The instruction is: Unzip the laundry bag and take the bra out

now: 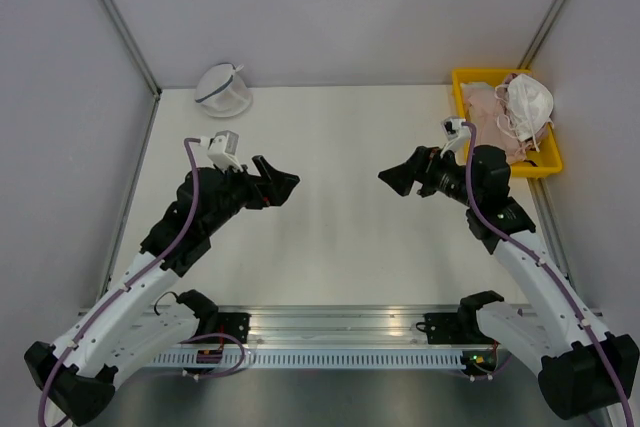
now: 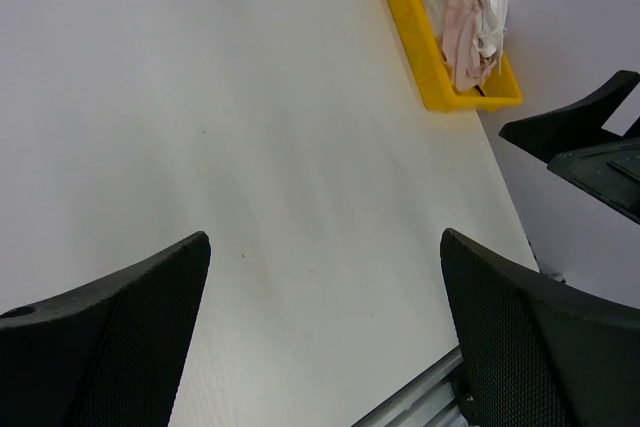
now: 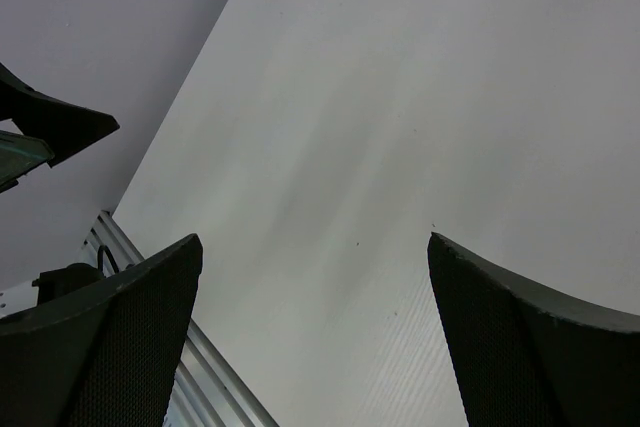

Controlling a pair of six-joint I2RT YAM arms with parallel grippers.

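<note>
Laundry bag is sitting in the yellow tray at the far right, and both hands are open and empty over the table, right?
Not quite. The laundry bag is not in the yellow tray; it sits on the table at the far left corner, as the top external view shows. The left hand and right hand are indeed open and empty over the table.

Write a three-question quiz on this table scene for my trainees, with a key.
1. True or false: the bag lies in the yellow tray.
2. Which are nearer the bag? A) left fingers B) right fingers
3. Fill in: both pairs of fingers are ___.
Key: 1 false; 2 A; 3 open.
</note>
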